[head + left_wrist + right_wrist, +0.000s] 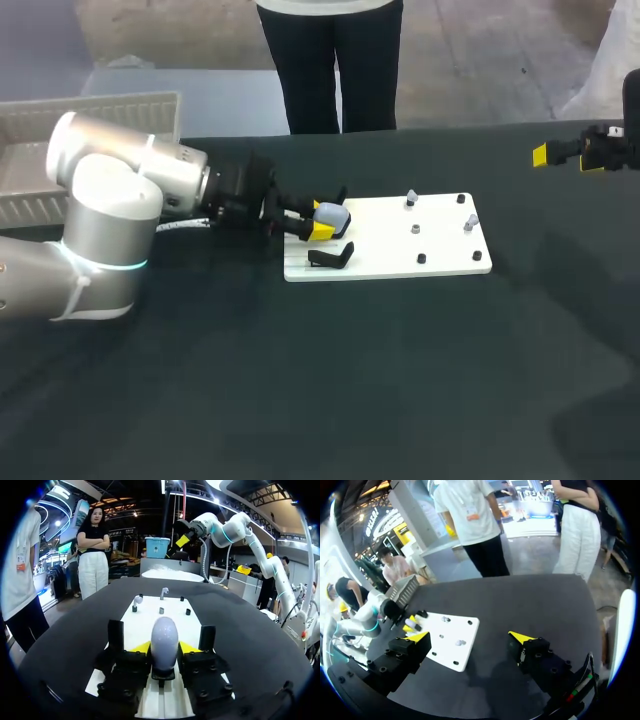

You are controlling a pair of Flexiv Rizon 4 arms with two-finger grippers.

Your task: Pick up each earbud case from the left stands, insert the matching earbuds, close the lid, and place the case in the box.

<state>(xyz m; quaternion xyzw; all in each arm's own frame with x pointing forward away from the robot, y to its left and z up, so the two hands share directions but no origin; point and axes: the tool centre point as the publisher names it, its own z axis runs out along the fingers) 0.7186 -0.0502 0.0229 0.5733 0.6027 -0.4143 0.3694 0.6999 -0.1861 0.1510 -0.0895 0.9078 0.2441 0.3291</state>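
The left gripper (pixel 324 224) has its yellow fingers pressed on both sides of the pale earbud case (pixel 164 640), which sits on its stand at the left end of the white board (pixel 440 262). So it's early: no lift yet. Two earbuds (pixel 411 200) wait on posts at the board's right end. Inserting, closing and boxing all look undone. The right gripper (pixel 470 637) hangs wide apart and empty over the far right of the table. The nearer stand (pixel 331 257) looks bare. The box (pixel 100 105) sits far left, partly hidden by the arm, contents unreadable. I can't make out the case's lid seam.
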